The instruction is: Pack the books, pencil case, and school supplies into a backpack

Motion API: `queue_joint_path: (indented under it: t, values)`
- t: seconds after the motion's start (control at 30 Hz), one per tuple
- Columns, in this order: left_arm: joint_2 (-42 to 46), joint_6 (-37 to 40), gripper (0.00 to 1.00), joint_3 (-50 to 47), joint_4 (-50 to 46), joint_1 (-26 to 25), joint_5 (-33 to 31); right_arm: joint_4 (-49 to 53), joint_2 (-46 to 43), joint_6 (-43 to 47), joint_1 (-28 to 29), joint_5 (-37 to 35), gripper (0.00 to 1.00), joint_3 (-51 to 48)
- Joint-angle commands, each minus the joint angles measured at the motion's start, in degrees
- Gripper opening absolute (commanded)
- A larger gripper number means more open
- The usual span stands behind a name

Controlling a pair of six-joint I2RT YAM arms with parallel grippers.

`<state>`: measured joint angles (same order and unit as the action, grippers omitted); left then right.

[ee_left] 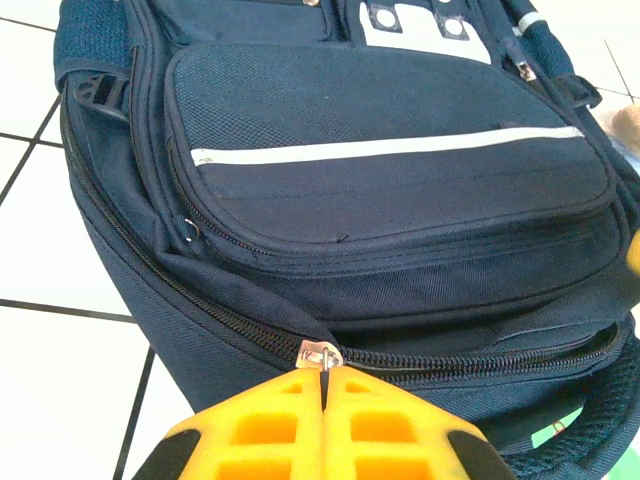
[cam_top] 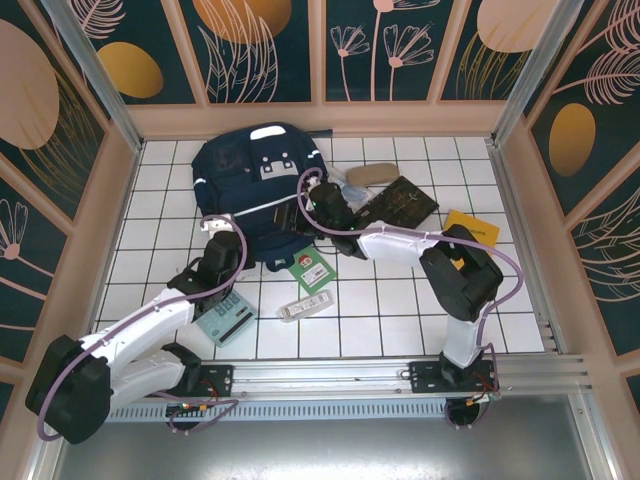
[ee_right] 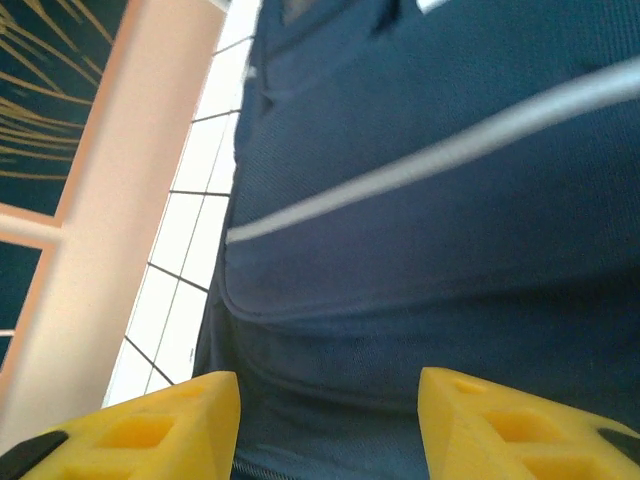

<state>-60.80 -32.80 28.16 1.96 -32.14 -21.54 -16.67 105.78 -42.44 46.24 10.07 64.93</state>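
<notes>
The backpack (cam_top: 255, 180) lies flat toward the far edge of the table (cam_top: 390, 320), left of the middle; it is navy fabric with white patches near its top, a thin white stripe (ee_left: 390, 147) across the front pocket, and dark zips running round its sides. The left gripper (ee_left: 323, 390) sits at the bag's near-left side; its yellow fingers (ee_left: 260, 425) are pressed together with no gap, pinching the small metal zipper pull (ee_left: 318, 352) of the main compartment, whose zip looks open to the right of the pull. The right gripper (ee_right: 330, 420) hangs at the bag's right side, its fingers spread wide and holding nothing, the blue fabric close in front of them. The tan pencil case (cam_top: 372, 174) rests just right of the bag near the far edge; the dark brown book (cam_top: 402, 205) lies beside it, the yellow-orange book (cam_top: 472, 226) further right. The small green book (cam_top: 311, 270) sits at the bag's near end, the white-grey bar (cam_top: 303, 305) nearer still; the mint-green calculator (cam_top: 226, 320) lies toward the near-left corner, beside the left arm.
</notes>
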Motion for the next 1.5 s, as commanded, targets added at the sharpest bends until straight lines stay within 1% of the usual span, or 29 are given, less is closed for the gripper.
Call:
queue_joint_path:
  t: [0.0,0.37,0.43,0.6,0.67,0.8,0.87,1.17,1.3,1.37,1.4,1.47]
  values:
    - [0.06,-0.43,0.0,-0.93,6.01,0.06,1.53,-3.47,-1.82,-7.79,1.05,-0.49,0.53,-3.97]
    - [0.81,-0.07,0.0,-3.11,7.45,0.07,2.57,-3.73,3.5,-14.8,0.53,0.5,0.56,-0.52]
    - [1.09,-0.16,0.0,-3.28,7.44,0.09,2.38,-2.84,2.54,-15.03,0.68,-2.15,0.55,-0.93]
    - [1.29,-0.13,0.0,-4.01,8.35,0.09,2.85,4.75,-3.26,-12.21,0.48,-14.21,0.56,-2.73]
    - [1.29,0.09,0.0,-4.16,8.75,0.15,3.17,6.14,-4.17,-12.37,-0.15,-15.85,0.57,-3.48]
    - [1.28,0.36,0.0,-4.28,9.57,0.06,3.67,6.8,-2.68,-13.81,-0.97,-14.99,0.56,-3.34]
    - [1.25,0.5,0.0,-4.45,9.9,0.02,3.99,6.9,-0.84,-14.25,-1.06,-13.86,0.54,-1.96]
    - [2.17,0.72,0.0,-4.54,10.29,0.07,4.88,7.57,5.8,-15.02,-1.24,-11.21,0.53,4.83]
    - [2.0,0.75,0.0,-4.78,10.69,0.09,5.55,7.59,7.39,-14.81,-1.19,-11.16,0.48,7.1]
    - [2.0,0.77,0.0,-4.8,10.7,0.08,5.6,7.96,8.03,-14.62,-1.41,-11.17,0.4,8.07]
    - [1.99,0.8,0.0,-4.77,10.7,0.07,5.54,7.58,8.13,-14.57,-1.51,-9.86,0.35,8.18]
    - [1.99,0.8,0.0,-4.78,10.6,0.1,5.55,7.04,8.13,-14.29,-1.59,-9.44,0.25,8.35]
